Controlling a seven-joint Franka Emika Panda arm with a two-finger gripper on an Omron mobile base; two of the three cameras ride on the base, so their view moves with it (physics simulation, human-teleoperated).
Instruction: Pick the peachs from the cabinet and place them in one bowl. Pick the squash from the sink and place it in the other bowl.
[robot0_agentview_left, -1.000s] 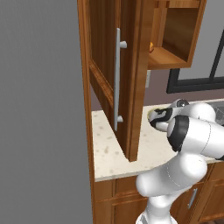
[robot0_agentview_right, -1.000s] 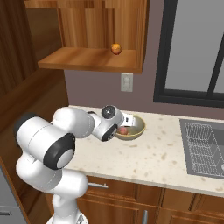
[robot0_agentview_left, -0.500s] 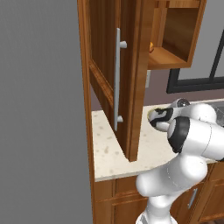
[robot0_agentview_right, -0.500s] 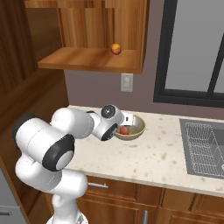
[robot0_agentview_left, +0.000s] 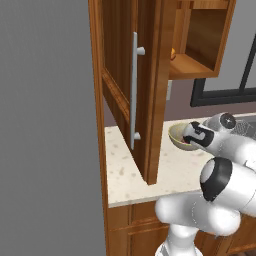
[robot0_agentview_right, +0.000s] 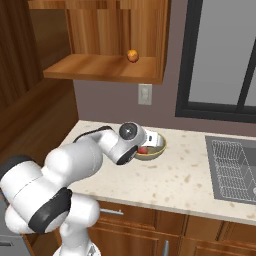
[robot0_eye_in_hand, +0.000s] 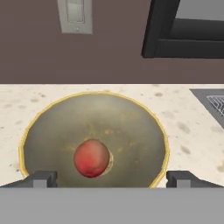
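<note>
Next target: second peach (robot0_agentview_right: 132, 55) on the cabinet (robot0_agentview_right: 107, 67) shelf, well above the tool (robot0_agentview_right: 152, 141) and slightly toward the arm's side; needs a long lift upward.
First peach (robot0_eye_in_hand: 91, 158): lying loose at the bottom of the tan bowl (robot0_eye_in_hand: 131, 113), just ahead of the tool, beyond its fingertips (robot0_eye_in_hand: 43, 179).
Tool: spread wide, holding nothing, touching nothing.
Bowl: on the countertop (robot0_agentview_right: 185, 175), directly under the tool.

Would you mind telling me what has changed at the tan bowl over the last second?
The gripper has finished opening and let go of the peach, which now lies free at the bottom of the tan bowl beyond the spread fingers. The arm has clearly moved but still hovers at the bowl's rim. The second peach remains on the cabinet shelf, and the door stays open.
</note>
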